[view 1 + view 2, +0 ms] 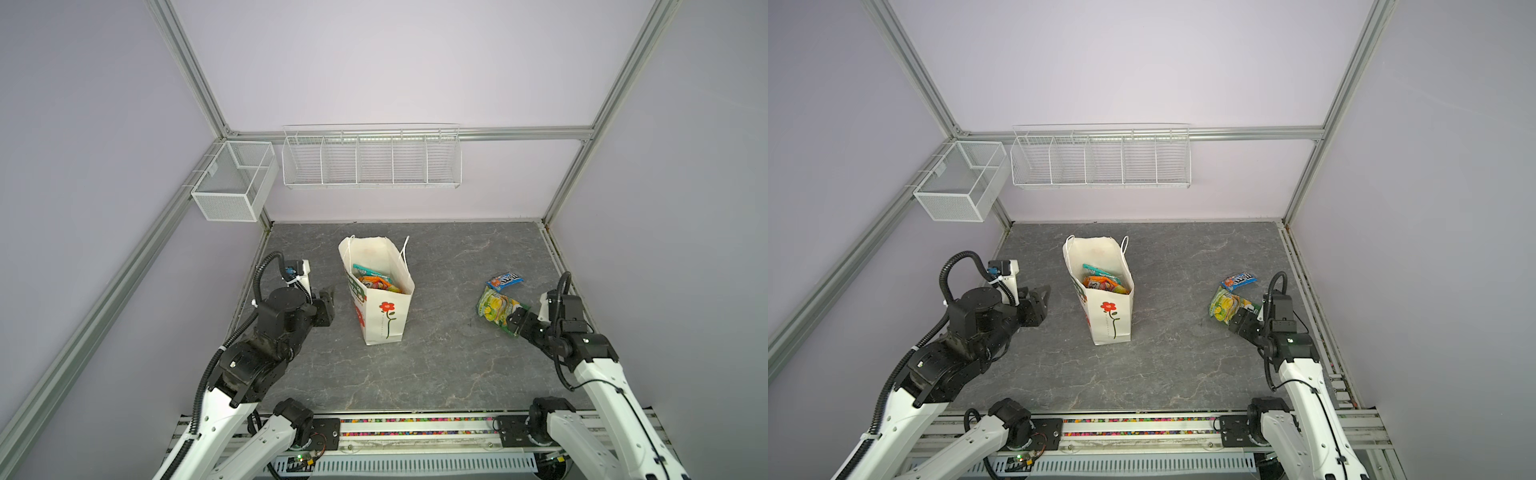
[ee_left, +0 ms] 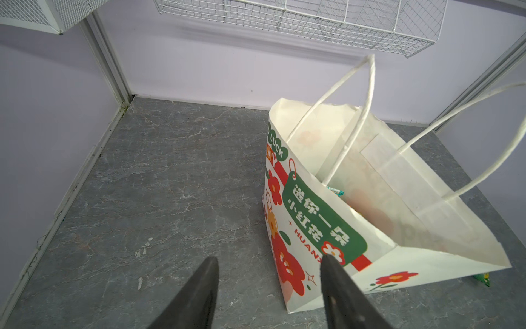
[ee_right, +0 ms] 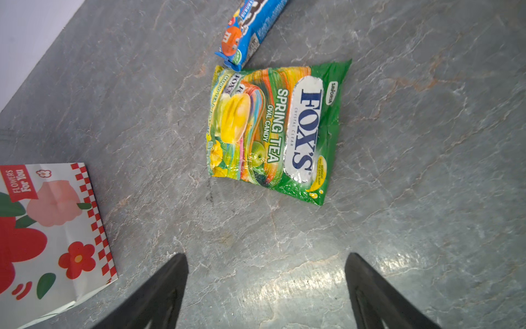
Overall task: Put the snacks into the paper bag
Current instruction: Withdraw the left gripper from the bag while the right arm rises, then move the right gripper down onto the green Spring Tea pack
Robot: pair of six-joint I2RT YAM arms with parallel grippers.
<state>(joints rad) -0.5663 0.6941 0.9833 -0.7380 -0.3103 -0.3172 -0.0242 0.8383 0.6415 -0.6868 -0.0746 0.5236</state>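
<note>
Both claws: the left claw (image 2: 269,257) and the right claw (image 3: 266,254) stand released, fingers spread, gripping nothing.
Left claw: half spread, low over the table (image 1: 436,365), just beside the bag (image 1: 380,320) on its printed green-label side; whether a finger touches the paper cannot be told.
Right claw: spread wide, pointed at the FOX'S packet (image 3: 273,131). In the wrist view its fingertips sit short of the packet's edge, with bare table between them.
Bag: upright near the table's middle, mouth open, both cord handles up.
In bag: a teal packet (image 1: 368,270) and an orange packet (image 1: 376,283) show inside in both top views; anything under them is hidden.
On table: the FOX'S packet lies flat, face up, well to the right of the bag. The blue M&M's packet (image 3: 250,25) lies just behind it, one end touching or overlapping its corner.
Wall: a wire rack (image 1: 371,160) with five compartments and a mesh basket (image 1: 232,183) hang behind the table.
</note>
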